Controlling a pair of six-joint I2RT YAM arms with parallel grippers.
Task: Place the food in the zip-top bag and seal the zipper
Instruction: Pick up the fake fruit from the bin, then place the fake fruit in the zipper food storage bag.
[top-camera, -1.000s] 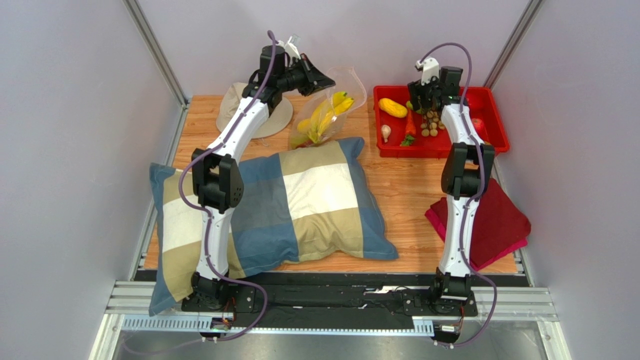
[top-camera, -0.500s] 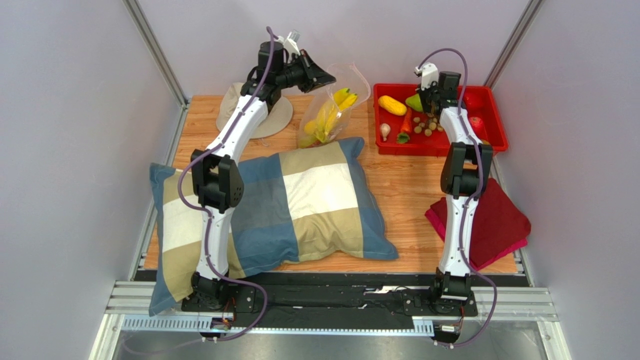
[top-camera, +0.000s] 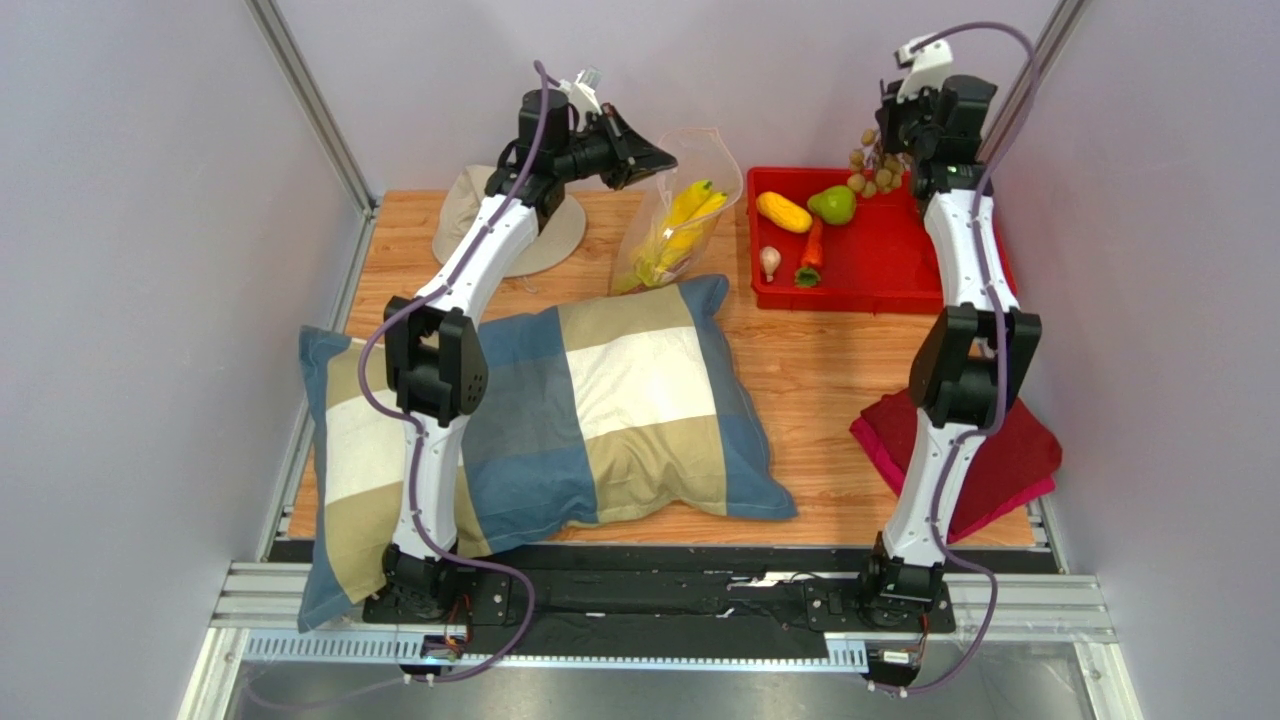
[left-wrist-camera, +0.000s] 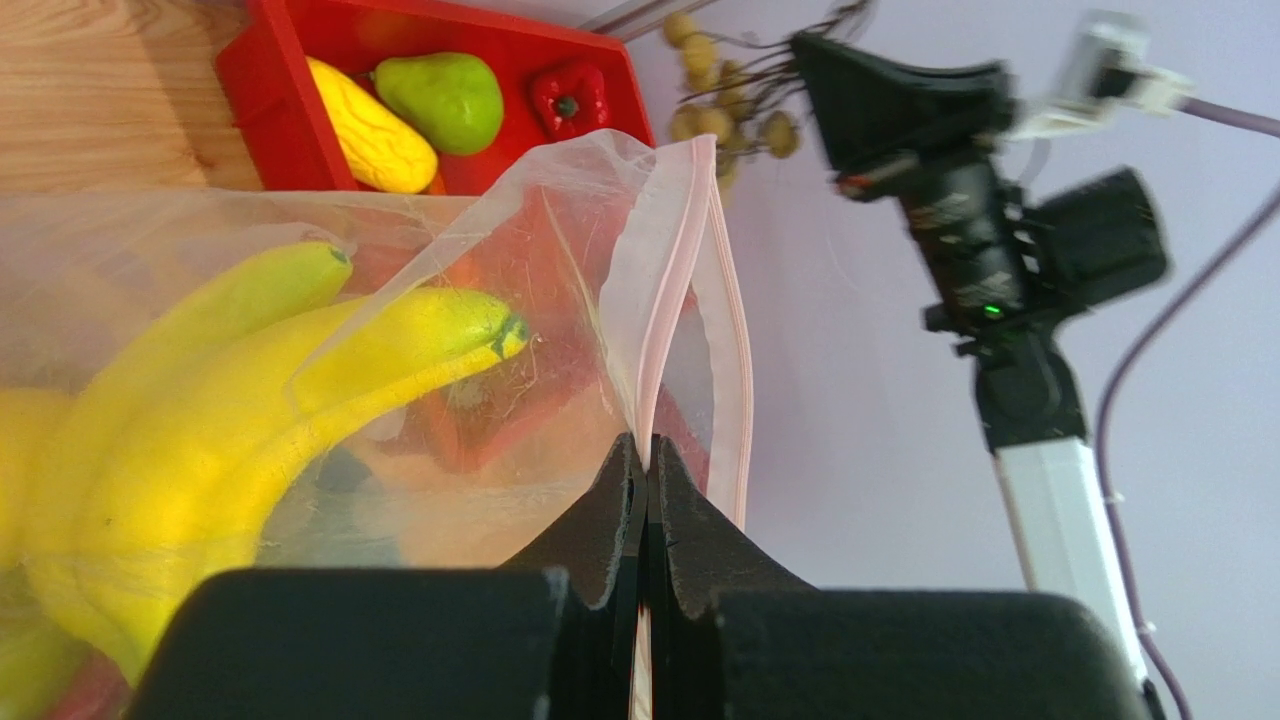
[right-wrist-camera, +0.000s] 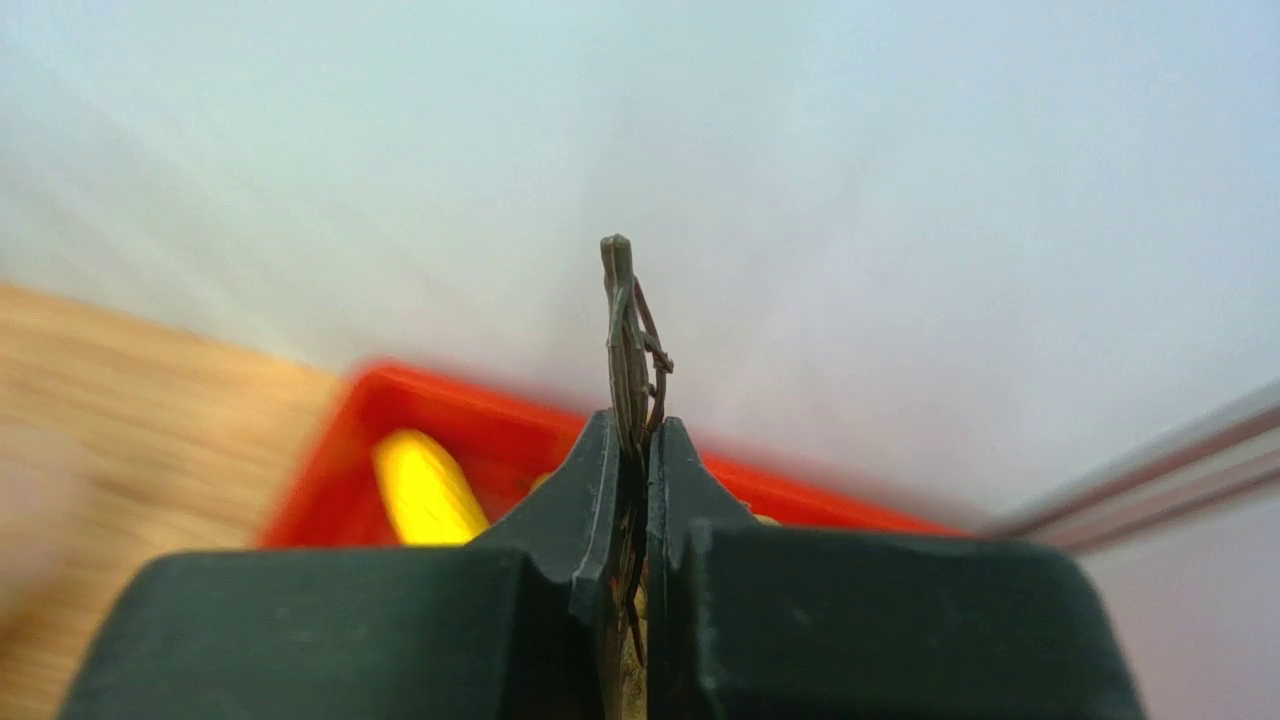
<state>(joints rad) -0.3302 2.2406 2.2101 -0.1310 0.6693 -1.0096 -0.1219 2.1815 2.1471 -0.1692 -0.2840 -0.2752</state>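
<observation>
My left gripper (top-camera: 649, 156) (left-wrist-camera: 646, 458) is shut on the pink zipper (left-wrist-camera: 684, 285) of the zip-top bag (top-camera: 694, 188) (left-wrist-camera: 571, 300) and holds the bag's mouth up at the back of the table. Yellow bananas (top-camera: 673, 228) (left-wrist-camera: 271, 405) lie inside the bag. High above the red tray (top-camera: 902, 270), my right gripper (top-camera: 890, 147) (right-wrist-camera: 633, 435) is shut on the brown stem (right-wrist-camera: 619, 330) of the tan bunch (top-camera: 872, 162) (left-wrist-camera: 736, 105), which dangles below it. A yellow piece (top-camera: 784, 213), a green pear (top-camera: 833, 203), a carrot (top-camera: 812, 252) and a red pepper (left-wrist-camera: 568, 102) remain in the tray.
A checked pillow (top-camera: 601, 405) covers the near left of the table. A beige hat (top-camera: 469, 210) lies behind the left arm. A folded red cloth (top-camera: 1007, 450) sits at the near right, beside the right arm. Grey walls close in the back and sides.
My right gripper shut on the tan bunch in the tray and lifted it high toward the back wall. The left gripper kept its hold on the bag.
</observation>
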